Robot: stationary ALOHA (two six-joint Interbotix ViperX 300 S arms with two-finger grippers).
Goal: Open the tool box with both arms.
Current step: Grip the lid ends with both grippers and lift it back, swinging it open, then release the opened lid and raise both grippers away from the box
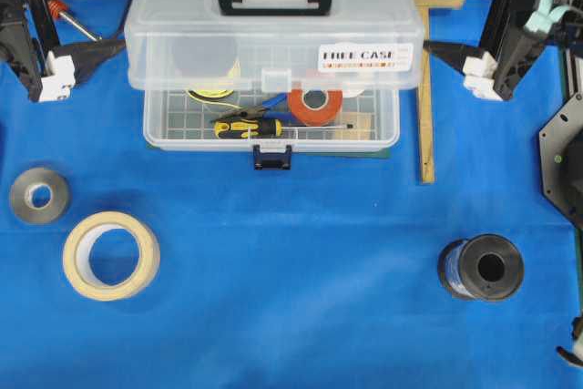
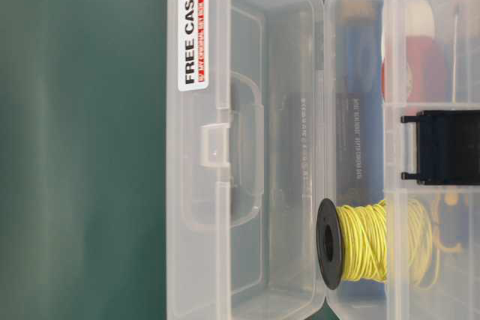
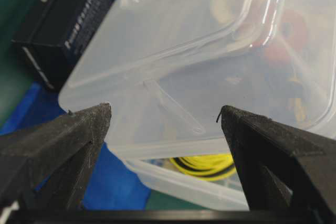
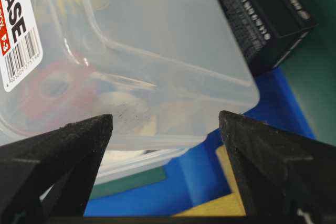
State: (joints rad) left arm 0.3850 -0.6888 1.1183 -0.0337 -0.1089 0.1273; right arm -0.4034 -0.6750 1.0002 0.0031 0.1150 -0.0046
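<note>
Two end effectors flank the tool box (image 1: 271, 79), which sits at the back middle of the blue worktop (image 1: 291, 316) with its clear lid raised. Left end effector (image 1: 91, 20) and right end effector (image 1: 437, 20) both stand with fingers spread wide, gripping nothing, just beside the lid's ends.

Clear plastic tool box (image 2: 247, 148) lid raised, "FREE CASE" sticker (image 2: 193, 26) on it, yellow wire spool (image 2: 360, 242) inside, black latch (image 2: 442, 148) at front

blue cloth (image 1: 291, 316): masking tape roll (image 1: 111, 255), grey ring (image 1: 39, 195) (left), dark spool (image 1: 482, 267), wooden mallet (image 1: 425, 116) right.
</note>
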